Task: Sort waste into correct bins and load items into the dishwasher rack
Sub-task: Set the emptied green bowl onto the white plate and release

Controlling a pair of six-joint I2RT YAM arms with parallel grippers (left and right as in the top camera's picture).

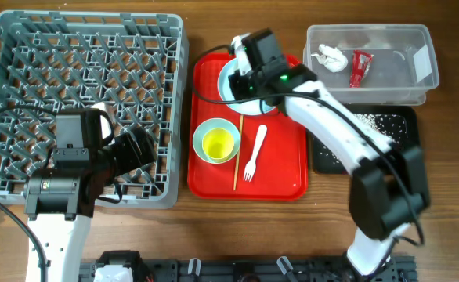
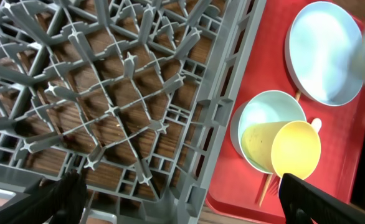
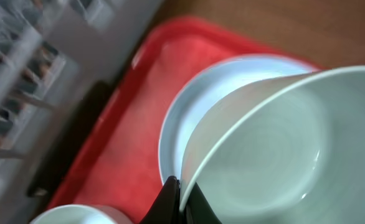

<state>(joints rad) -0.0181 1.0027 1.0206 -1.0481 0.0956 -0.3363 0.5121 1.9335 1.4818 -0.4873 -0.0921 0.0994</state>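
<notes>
Right wrist: smooth pale round bowl (image 3: 263, 155)

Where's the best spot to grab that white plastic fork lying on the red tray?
The white plastic fork lies flat on the red tray with bare tray either side, so probably pinch its slim handle across the width, coming straight down from above.

The rack (image 1: 81, 102) sits left on the bench (image 1: 214, 227), the big tray (image 1: 284, 172) beside it. On that tray a cup (image 1: 218, 144) sits in a bowl (image 1: 199, 134), the fork (image 1: 254, 153) to its right. The tub (image 1: 386, 74) is far right.
</notes>
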